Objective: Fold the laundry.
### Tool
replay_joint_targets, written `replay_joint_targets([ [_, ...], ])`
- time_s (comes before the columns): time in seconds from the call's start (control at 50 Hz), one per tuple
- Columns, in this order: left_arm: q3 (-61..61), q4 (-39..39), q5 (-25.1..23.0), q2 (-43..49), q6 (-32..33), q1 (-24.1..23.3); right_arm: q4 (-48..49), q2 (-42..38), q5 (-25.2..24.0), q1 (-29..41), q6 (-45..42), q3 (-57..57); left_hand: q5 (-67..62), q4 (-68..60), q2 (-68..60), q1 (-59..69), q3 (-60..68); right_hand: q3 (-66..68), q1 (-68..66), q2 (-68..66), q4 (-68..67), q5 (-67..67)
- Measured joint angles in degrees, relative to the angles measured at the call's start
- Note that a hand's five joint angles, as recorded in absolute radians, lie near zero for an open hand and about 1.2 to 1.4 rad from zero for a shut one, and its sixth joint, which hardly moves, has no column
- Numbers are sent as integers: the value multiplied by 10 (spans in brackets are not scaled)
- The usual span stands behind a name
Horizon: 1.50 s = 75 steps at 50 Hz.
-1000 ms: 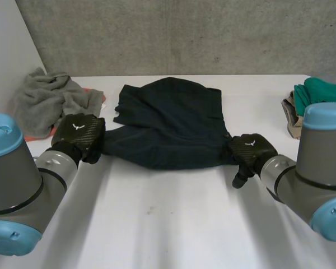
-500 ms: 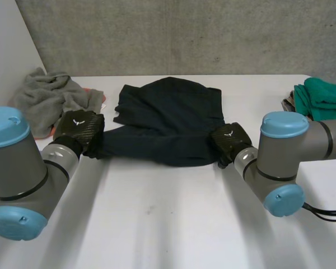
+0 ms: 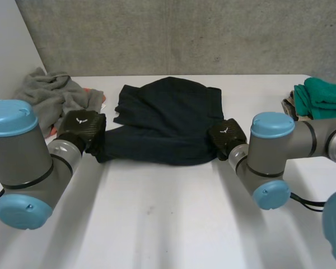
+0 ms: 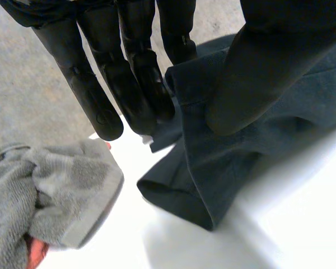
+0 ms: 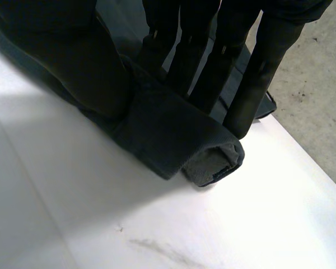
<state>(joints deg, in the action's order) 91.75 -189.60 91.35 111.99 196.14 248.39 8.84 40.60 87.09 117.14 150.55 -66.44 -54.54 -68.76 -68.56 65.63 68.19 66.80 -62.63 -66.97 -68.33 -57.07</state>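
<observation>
The dark garment (image 3: 168,120) lies across the middle of the worktop (image 3: 168,224), nearer its far edge. The left robot hand (image 3: 83,128) pinches the garment's near left corner between thumb and fingers, and the right robot hand (image 3: 227,136) grips the near right corner the same way. Over the last second only the right hand has moved clearly away from the worktop's near edge. I'd say the first fold is starting, though I can't tell how high the hem is lifted.

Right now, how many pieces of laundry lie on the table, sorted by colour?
Dark navy garment: 1
Grey towel: 1
Green cloth: 1
Orange piece under the towel: 1
Beige piece beside the green cloth: 1
Total: 5
</observation>
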Motion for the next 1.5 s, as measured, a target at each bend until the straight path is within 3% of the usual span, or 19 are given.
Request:
replay_joint_targets([
  [0.16,44,144,-3,-66,27,-8,-133,150,-25,-22,-43,-94,0,0,0,0,0,0,-1,0,-1,-2],
  [0.28,122,295,-14,-156,109,-28,-329,267,-63,-69,-182,-198,0,0,0,0,0,0,-9,0,-2,-2],
  [0.42,175,377,-26,-216,180,-60,-419,338,-97,-113,-312,-281,-29,-1,0,9,0,17,-14,0,-2,-5],
  [0.52,150,359,-22,-209,192,-71,-405,341,-114,-121,-309,-272,-29,-2,0,9,0,17,-14,0,-2,-5],
  [0.6,82,284,-11,-153,190,-66,-357,306,-117,-113,-240,-217,-29,-2,-1,9,1,17,-14,0,-2,-5],
  [0.68,-33,173,7,-44,185,-52,-284,241,-89,-93,-134,-132,-29,-2,-1,9,1,17,-14,0,-2,-8],
  [0.74,-97,134,23,17,181,-47,-251,204,-61,-81,-89,-95,-29,-2,-1,9,1,17,-14,0,-2,-10],
  [0.84,-160,168,64,64,152,-50,-224,181,-34,-71,-67,-90,-26,2,3,7,-2,17,-14,0,-2,-12],
  [0.88,-162,195,73,57,131,-54,-214,183,-35,-70,-69,-102,206,245,257,-266,-241,17,-14,0,-2,-12],
  [0.92,-154,224,79,38,103,-60,-205,189,-40,-69,-73,-117,356,397,394,-415,-388,17,-14,0,-2,-12],
  [0.98,-128,258,82,0,63,-71,-195,203,-49,-70,-77,-138,437,478,472,-449,-466,17,-14,0,-2,-12],
  [1.1,-47,307,76,-84,2,-101,-187,235,-67,-74,-75,-174,443,483,475,-449,-470,17,-14,0,-2,-12],
  [1.2,6,314,74,-105,-10,-119,-184,257,-80,-79,-72,-197,443,482,475,-449,-470,17,-14,0,-2,-12],
  [1.42,15,259,82,-17,-3,-121,-176,290,-97,-94,-70,-232,378,421,420,-388,-414,17,-14,0,-2,-12],
  [1.5,-1,251,79,17,-4,-126,-169,295,-101,-98,-71,-238,248,288,288,-239,-285,17,-14,0,-2,-12],
])
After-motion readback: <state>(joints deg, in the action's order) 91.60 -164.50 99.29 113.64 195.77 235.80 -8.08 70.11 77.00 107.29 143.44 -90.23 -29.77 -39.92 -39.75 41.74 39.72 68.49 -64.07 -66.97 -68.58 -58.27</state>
